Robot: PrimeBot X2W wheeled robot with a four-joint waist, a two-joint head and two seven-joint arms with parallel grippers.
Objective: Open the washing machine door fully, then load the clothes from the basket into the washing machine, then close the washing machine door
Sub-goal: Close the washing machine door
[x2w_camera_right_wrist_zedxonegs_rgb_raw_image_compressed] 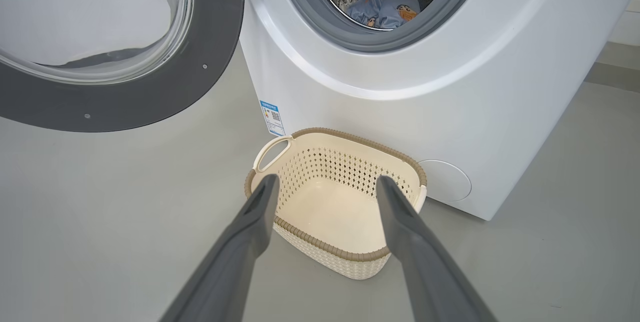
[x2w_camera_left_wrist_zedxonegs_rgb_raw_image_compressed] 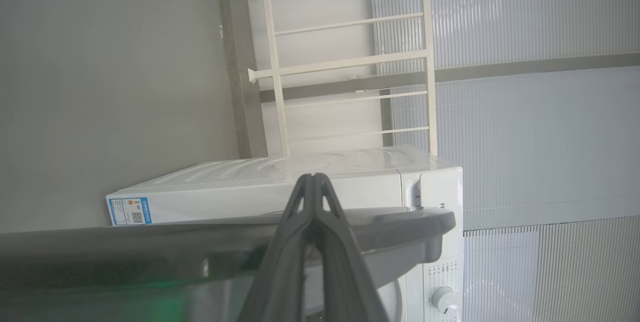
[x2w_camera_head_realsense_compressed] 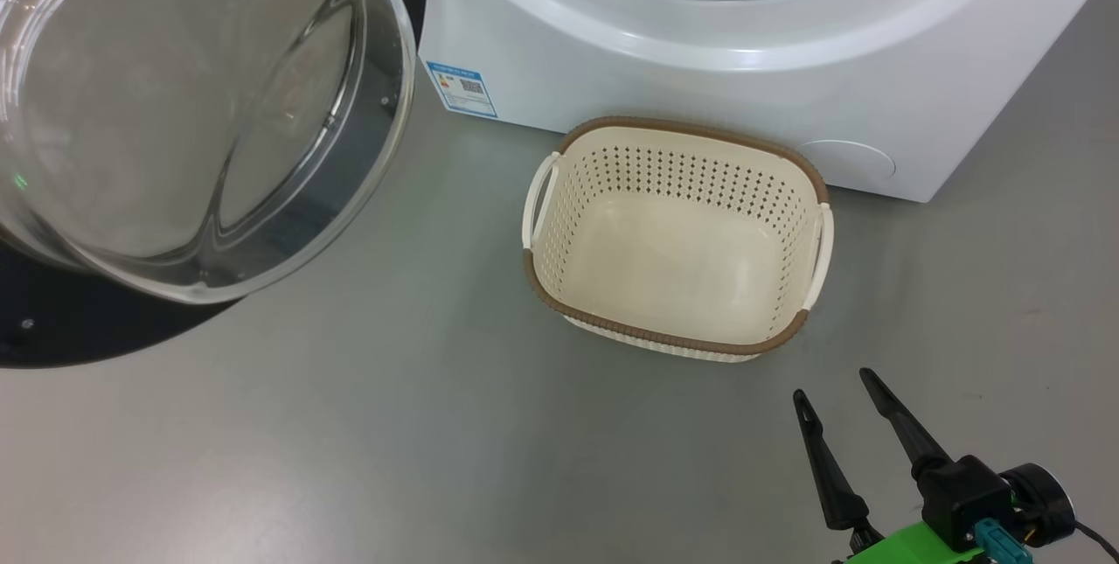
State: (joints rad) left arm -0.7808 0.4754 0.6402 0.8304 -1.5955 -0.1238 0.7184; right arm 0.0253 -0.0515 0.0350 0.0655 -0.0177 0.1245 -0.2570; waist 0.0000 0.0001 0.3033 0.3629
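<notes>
The washing machine door (x2w_camera_head_realsense_compressed: pixel 192 109) stands swung open at the left, its glass bowl bulging toward me. The washing machine (x2w_camera_head_realsense_compressed: pixel 699 83) fills the top of the head view. In the right wrist view, the light blue clothes (x2w_camera_right_wrist_zedxonegs_rgb_raw_image_compressed: pixel 385 10) lie inside the steel drum. The basket (x2w_camera_head_realsense_compressed: pixel 691 128) stands empty on the floor before the machine. My right gripper (x2w_camera_head_realsense_compressed: pixel 832 385) hangs open just in front of the basket (x2w_camera_right_wrist_zedxonegs_rgb_raw_image_compressed: pixel 350 137), holding nothing. My left gripper (x2w_camera_left_wrist_zedxonegs_rgb_raw_image_compressed: pixel 312 178) is shut on nothing, its fingers lying across the door's dark rim (x2w_camera_left_wrist_zedxonegs_rgb_raw_image_compressed: pixel 125 247); I cannot tell whether they touch it.
Grey floor surrounds the basket. A blue label sticker (x2w_camera_head_realsense_compressed: pixel 461 89) marks the machine's lower left corner. In the left wrist view a white rail frame (x2w_camera_left_wrist_zedxonegs_rgb_raw_image_compressed: pixel 350 62) and ribbed wall panels (x2w_camera_left_wrist_zedxonegs_rgb_raw_image_compressed: pixel 540 137) stand behind the machine (x2w_camera_left_wrist_zedxonegs_rgb_raw_image_compressed: pixel 280 197).
</notes>
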